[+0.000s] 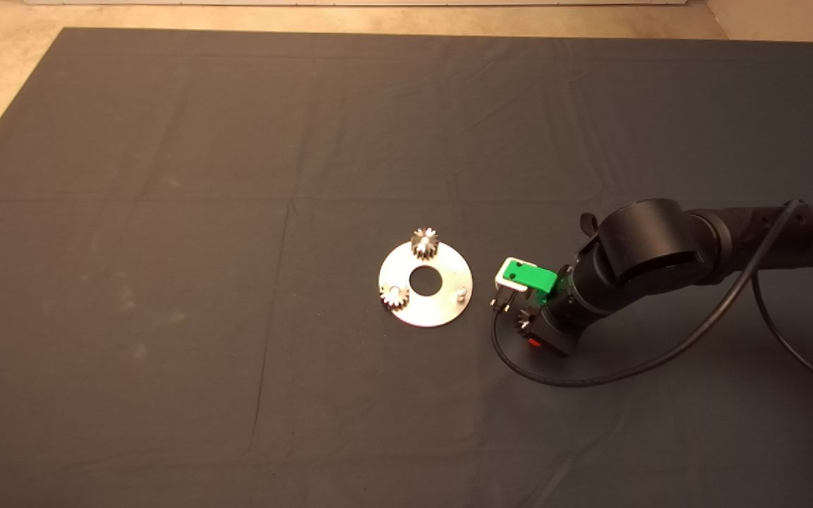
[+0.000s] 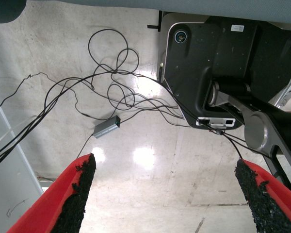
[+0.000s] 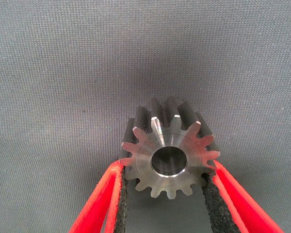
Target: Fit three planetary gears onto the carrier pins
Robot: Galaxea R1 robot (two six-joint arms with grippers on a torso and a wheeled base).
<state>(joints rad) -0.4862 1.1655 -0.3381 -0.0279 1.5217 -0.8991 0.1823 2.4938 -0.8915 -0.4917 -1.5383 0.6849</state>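
The flat round silver plate [image 1: 442,309] lies mid-mat. Two planetary gears sit on its carrier pins, one at the far rim [image 1: 424,244] and one at the near-left rim [image 1: 394,295]. A third pin [image 1: 460,293] stands bare at the right rim. Just right of the plate, my right gripper [image 1: 528,333] hangs low over the mat. In the right wrist view that gripper [image 3: 168,167] is shut on the third gear [image 3: 169,153], pads pressing its teeth on both sides, with its bore facing the camera. My left gripper [image 2: 167,194] is parked off the mat, open and holding nothing.
A black cable [image 1: 660,360] loops from the right arm across the mat near the plate's right side. The left wrist view shows the floor with tangled wires [image 2: 111,92] and the robot's black base [image 2: 218,58].
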